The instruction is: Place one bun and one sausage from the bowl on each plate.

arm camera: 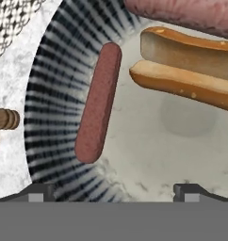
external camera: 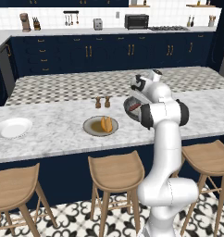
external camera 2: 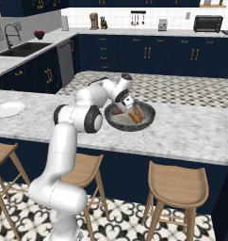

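Your pincer point(arm camera: 114, 190) hangs wide and empty over the bowl point(external camera 2: 149, 120) on the worktop point(external camera 2: 191, 136). A sausage point(arm camera: 98, 103) lies on the sloped rim beside the bun point(arm camera: 186, 70); descend off-centre and it may roll aside, or you may nip the bun too.

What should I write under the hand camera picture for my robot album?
Open pincer hovers over the speckled dark-grey bowl, above a reddish-brown sausage and a split golden bun.
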